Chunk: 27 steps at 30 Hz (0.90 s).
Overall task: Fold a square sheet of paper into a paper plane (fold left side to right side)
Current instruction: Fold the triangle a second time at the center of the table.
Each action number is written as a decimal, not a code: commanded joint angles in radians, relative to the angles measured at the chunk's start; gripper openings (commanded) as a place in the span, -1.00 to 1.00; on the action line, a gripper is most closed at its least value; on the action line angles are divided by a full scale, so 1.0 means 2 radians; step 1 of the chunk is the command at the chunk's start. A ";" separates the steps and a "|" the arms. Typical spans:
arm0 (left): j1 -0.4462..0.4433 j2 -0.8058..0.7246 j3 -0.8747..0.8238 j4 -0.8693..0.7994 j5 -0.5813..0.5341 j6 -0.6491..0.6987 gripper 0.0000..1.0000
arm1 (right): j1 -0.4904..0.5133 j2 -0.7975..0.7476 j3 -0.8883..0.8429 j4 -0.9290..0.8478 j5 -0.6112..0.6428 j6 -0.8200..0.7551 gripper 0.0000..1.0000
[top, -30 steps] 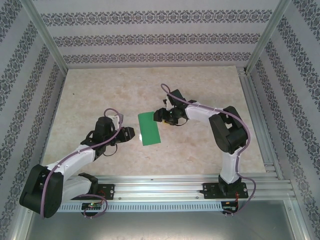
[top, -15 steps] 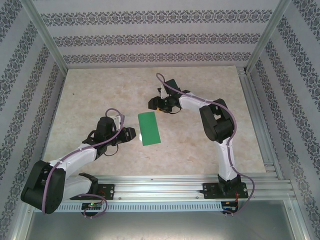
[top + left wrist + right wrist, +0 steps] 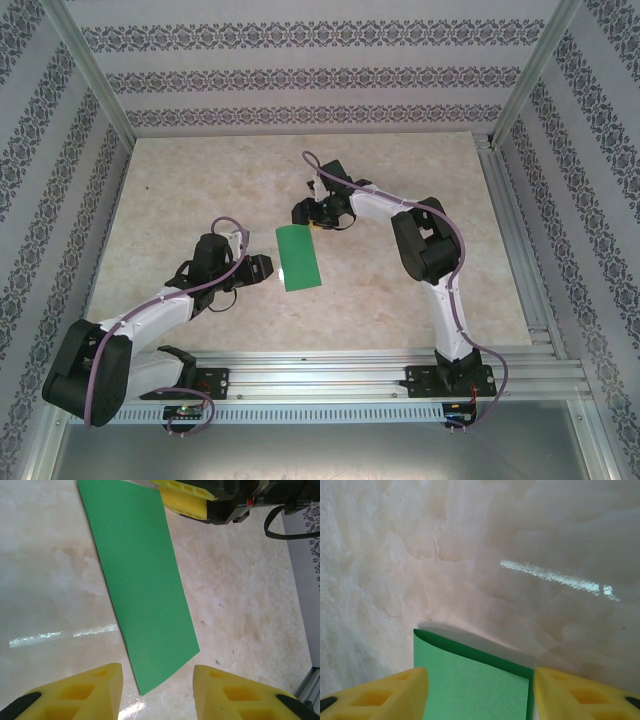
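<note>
The square sheet of paper (image 3: 298, 257) lies flat on the table, folded in half into a narrow bright green rectangle. My left gripper (image 3: 264, 267) sits just left of the sheet's near part, open. In the left wrist view its yellow fingers (image 3: 95, 690) flank the near corner of the paper (image 3: 145, 595) without touching it. My right gripper (image 3: 303, 212) hovers at the sheet's far end, open. In the right wrist view the far edge of the paper (image 3: 470, 685) lies between the right gripper (image 3: 480, 695) fingertips, the top layer set slightly back from the lower one.
The beige marble tabletop (image 3: 200, 190) is bordered by aluminium rails (image 3: 510, 230) on the right and patterned walls on the far, left and right sides. The right gripper's yellow finger (image 3: 187, 502) appears at the top of the left wrist view, beside the sheet's far end.
The right arm has swung left and farther back, carrying its gripper from the sheet's right side to its far end. The left gripper's jaws have widened a little; the paper has not moved.
</note>
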State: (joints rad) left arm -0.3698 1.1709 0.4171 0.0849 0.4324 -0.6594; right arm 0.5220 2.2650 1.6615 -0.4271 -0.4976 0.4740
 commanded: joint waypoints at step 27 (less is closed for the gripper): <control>-0.011 0.026 0.013 0.016 -0.001 0.013 -0.14 | 0.016 -0.080 -0.099 0.048 -0.023 0.010 -0.29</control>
State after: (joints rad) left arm -0.3706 1.2144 0.4175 0.0853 0.4324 -0.6559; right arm 0.5400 2.1555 1.4788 -0.3702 -0.5262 0.4828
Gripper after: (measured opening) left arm 0.427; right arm 0.364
